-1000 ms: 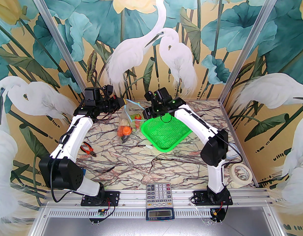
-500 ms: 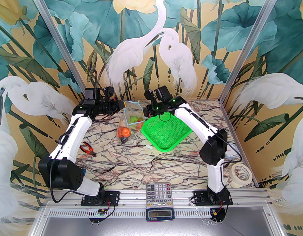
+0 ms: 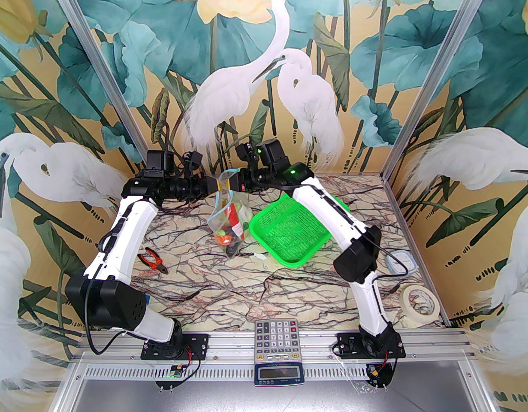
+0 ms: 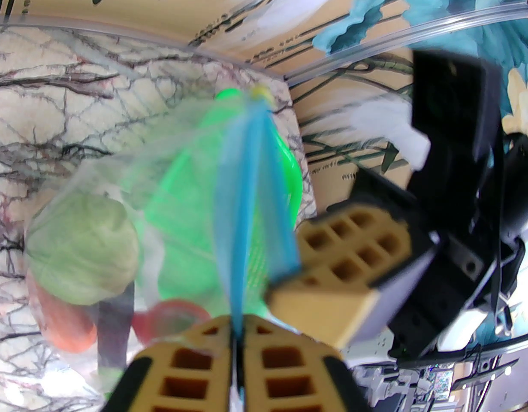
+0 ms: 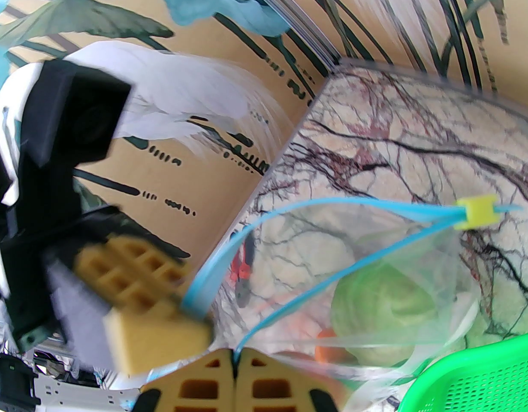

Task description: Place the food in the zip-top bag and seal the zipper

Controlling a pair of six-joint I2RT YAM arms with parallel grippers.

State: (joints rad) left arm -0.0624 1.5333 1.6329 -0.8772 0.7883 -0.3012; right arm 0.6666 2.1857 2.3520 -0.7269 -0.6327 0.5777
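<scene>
In the zip-top bag (image 3: 216, 213) sits food (image 4: 81, 255), its zipper (image 4: 251, 187) pinched by left fingers (image 4: 191, 358) and right fingers (image 5: 199, 384).

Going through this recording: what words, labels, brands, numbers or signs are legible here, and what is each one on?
No text can be read.
calculator: key markings too small to read.
grey display below it: small print and screen, both illegible.
</scene>
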